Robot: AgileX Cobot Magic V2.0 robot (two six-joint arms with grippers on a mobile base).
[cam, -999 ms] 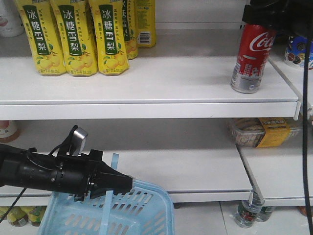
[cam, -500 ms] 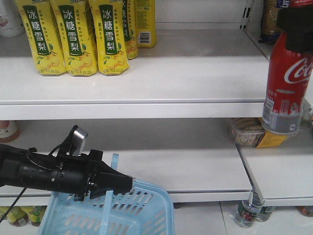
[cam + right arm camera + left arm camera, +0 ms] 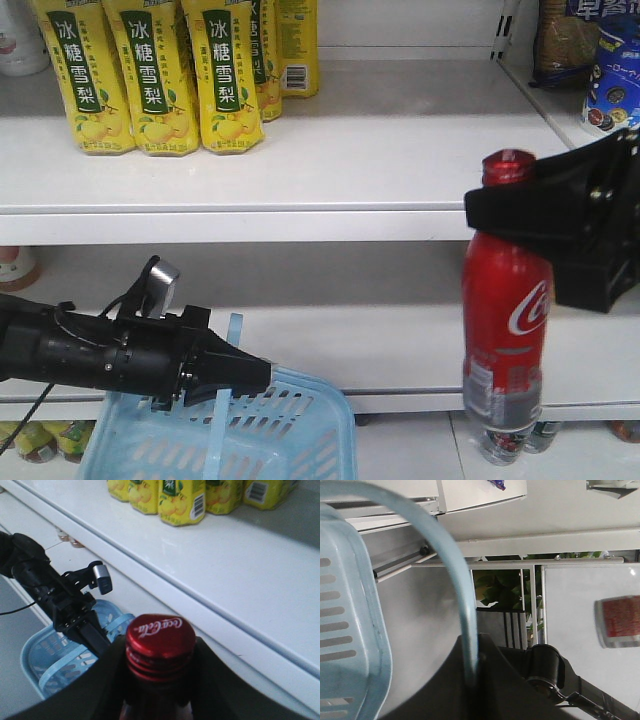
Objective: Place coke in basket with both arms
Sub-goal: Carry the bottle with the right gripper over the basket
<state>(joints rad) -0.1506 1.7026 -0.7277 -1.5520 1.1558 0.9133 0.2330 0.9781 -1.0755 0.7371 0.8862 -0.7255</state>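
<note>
Coke (image 3: 505, 330) is off the shelf and hanging upright in the air at the right of the front view. Your right gripper (image 3: 503, 208) is pinched on its neck just below the red cap (image 3: 508, 165), which pokes out above the black fingers. The wrist view says the same, cap up, a finger pressed on either side of the neck. Bottle body sits below the upper shelf (image 3: 350, 160) and in front of the lower shelf (image 3: 380, 345), with the silvery base down about level with that shelf's front edge. It's well apart from the basket (image 3: 300, 420) and off to its right, not over it. Basket is at lower left, light blue with slotted sides, only partly in frame. Your left gripper (image 3: 258, 375) is pressed together on the thin blue handle (image 3: 226, 400), and the left wrist view shows the handle curving down into the closed black tip. Left arm comes in flat from the left edge with the small grey camera block (image 3: 160, 285) standing up on top of it. Yellow drink bottles (image 3: 150, 75) stand in a row at the back left of the upper shelf. Snack bags (image 3: 565, 40) are at top right on the next shelf unit. A couple of small bottles (image 3: 545, 432) stand on the floor under the coke, mostly hidden behind it, so you can't tell what they are.
</note>
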